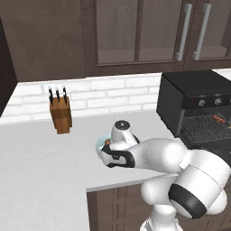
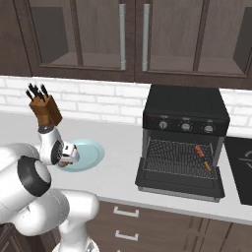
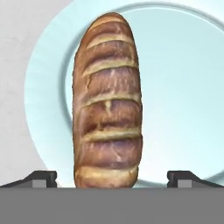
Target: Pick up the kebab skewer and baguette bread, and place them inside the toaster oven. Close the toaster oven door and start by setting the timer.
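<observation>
The baguette bread (image 3: 108, 100), golden-brown with a scored crust, lies on a pale blue plate (image 3: 183, 87). My gripper (image 3: 112, 178) hovers just over its near end, open, one fingertip (image 3: 43, 177) on each side and nothing held. From the base, the hand (image 2: 64, 158) hangs over the plate (image 2: 91, 153) left of the toaster oven (image 2: 186, 115). The toaster oven door (image 2: 179, 184) lies folded down flat. The kebab skewer (image 2: 203, 157) rests on the wire rack inside, toward the right. In the left base view the skewer (image 1: 219, 119) shows on the rack of the oven (image 1: 194, 94).
A wooden knife block (image 2: 45, 110) stands against the white brick wall behind the plate, also seen in the left base view (image 1: 60, 115). Dark wall cabinets hang above. A black cooktop (image 2: 241, 170) lies right of the oven. The counter edge runs close in front.
</observation>
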{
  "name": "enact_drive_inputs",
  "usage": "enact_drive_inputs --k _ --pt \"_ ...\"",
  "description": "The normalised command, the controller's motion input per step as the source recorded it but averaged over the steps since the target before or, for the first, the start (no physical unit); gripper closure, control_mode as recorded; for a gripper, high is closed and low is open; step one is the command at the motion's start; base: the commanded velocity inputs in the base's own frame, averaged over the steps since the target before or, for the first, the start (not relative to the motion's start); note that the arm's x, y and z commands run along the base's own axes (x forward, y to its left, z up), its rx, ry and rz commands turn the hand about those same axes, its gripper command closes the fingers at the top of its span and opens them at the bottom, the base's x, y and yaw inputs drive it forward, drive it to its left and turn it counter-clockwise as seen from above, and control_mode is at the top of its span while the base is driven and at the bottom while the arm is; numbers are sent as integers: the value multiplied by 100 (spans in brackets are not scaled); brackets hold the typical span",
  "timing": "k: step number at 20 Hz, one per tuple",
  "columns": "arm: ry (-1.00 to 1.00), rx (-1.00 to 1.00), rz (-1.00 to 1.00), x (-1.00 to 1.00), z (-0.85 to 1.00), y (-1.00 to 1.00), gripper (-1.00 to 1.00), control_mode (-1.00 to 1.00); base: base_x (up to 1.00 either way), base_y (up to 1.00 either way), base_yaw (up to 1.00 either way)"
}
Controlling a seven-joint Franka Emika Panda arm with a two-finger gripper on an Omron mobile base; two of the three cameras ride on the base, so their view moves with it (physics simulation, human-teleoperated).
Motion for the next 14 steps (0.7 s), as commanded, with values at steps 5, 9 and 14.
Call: enact_drive_inputs --k 5,9,14 --pt "0 0 0 18 -16 0 -100 -100 0 0 0" --pt "0 0 0 0 -20 0 -100 -100 0 0 0" --pt "0 0 0 0 -3 0 100 -100 0 0 0"
